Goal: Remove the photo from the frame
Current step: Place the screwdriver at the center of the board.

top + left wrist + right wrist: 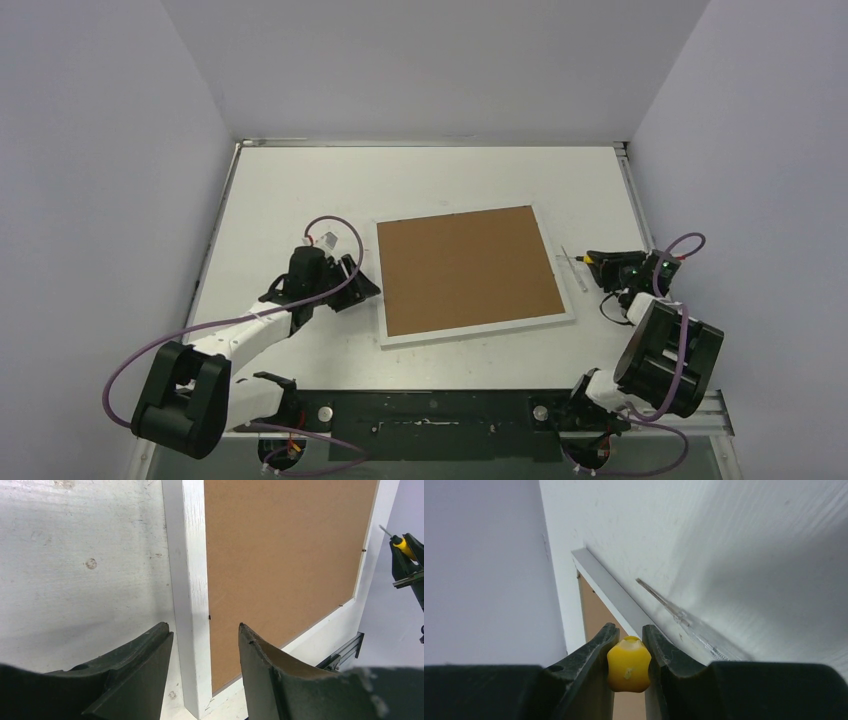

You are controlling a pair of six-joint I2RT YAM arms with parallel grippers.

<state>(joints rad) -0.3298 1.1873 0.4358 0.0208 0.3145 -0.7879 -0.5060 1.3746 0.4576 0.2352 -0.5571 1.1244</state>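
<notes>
The flat white frame (470,272), brown fibreboard back up, lies centre-picture on the white bench (300,190). The spread left tool (205,630) sits at its left border. The right tool (629,627), at its right, pinches a yellow-handled screwdriver (628,664).

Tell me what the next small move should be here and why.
Probably ease the right claw, shut on the yellow-handled tool, in to the right edge of the backing board. The frame lies back up, the brown board seated inside its white border, so the board likely has to come free first. The left claw is open at the left border.
</notes>
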